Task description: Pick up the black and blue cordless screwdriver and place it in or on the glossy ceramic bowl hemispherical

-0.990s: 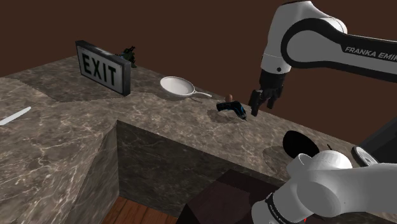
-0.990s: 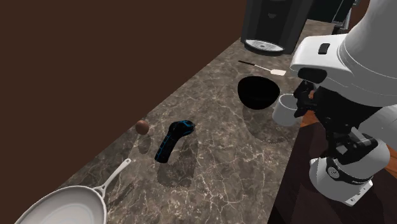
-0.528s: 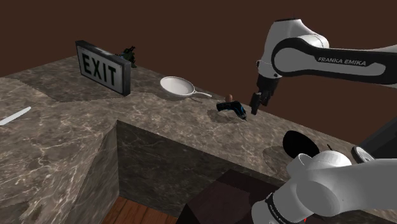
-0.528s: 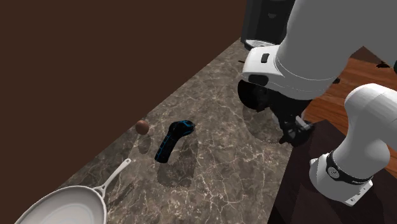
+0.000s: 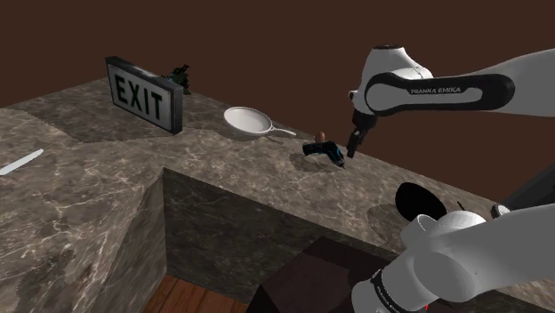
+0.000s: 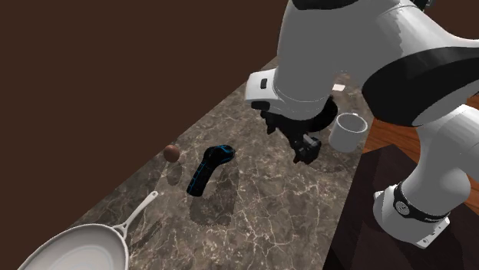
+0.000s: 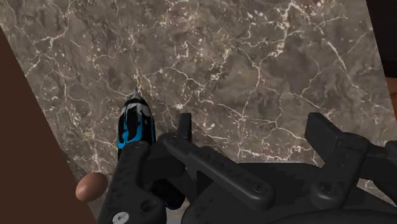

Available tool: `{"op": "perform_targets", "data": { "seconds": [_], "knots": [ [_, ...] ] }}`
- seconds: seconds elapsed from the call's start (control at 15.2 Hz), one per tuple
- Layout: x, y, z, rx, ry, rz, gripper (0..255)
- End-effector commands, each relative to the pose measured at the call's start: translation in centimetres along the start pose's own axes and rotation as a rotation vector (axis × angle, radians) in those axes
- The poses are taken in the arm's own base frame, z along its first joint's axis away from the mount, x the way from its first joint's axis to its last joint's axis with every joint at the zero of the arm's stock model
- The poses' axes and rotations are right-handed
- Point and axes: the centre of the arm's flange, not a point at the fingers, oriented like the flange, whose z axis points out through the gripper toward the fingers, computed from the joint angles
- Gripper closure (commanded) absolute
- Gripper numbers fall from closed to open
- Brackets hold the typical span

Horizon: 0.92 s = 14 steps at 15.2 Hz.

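The black and blue cordless screwdriver lies flat on the dark marble counter, close to the brown back wall. My gripper hangs above the counter just beside it, on the bowl's side, not touching it. Seen from the wrist, the screwdriver lies beyond one fingertip, outside the gap, and the gripper is open with nothing between its fingers. The black bowl sits further along the counter toward the stand; my arm hides it in the second exterior view.
A small brown ball rests by the wall near the screwdriver. A white frying pan lies beyond it. A white mug stands near the bowl. An EXIT sign stands far along the counter.
The arm has swung along the counter toward the screwdriver, bringing the gripper from near the mug to just beside the tool. It now covers the bowl in the second exterior view. The screwdriver has not moved.
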Motion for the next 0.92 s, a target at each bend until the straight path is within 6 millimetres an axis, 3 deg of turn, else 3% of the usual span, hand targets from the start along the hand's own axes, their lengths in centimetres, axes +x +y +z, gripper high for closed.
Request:
{"op": "perform_targets", "data": {
  "seconds": [0.0, 0.86],
  "knots": [
    [0.9, 1.9, 1.6, -0.01, 0.011, -0.055, 0],
    [10.5, 11.9, 9.7, -0.065, 0.077, -0.387, 0]
  ]
}}
